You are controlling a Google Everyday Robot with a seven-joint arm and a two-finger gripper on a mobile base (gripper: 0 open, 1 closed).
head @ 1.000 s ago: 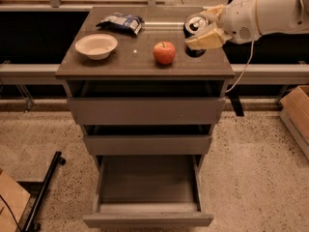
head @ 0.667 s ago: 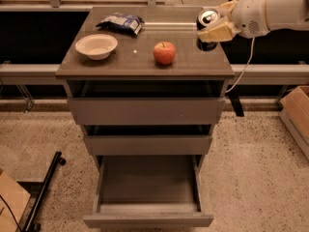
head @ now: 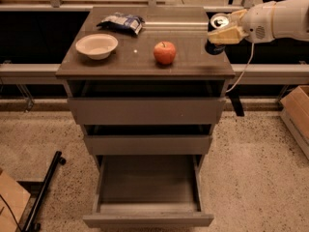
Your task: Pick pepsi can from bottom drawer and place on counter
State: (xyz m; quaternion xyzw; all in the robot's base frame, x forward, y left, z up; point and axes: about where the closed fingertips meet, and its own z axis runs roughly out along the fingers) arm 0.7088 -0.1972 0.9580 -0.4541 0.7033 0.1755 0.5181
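While the gripper [head: 224,33] stays clamped on the pepsi can [head: 215,48], I note it has drifted to the counter's [head: 140,64] right edge, hanging low. I judge release is close.

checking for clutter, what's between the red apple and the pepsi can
Only bare grey-brown counter, in the camera view; the gripper holds the dark silver-topped pepsi can at its right edge.

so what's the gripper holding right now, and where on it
The beige two-finger gripper holds the small dark blue drink can by its side wall, just below the silver top, at the right edge of the grey-brown counter.
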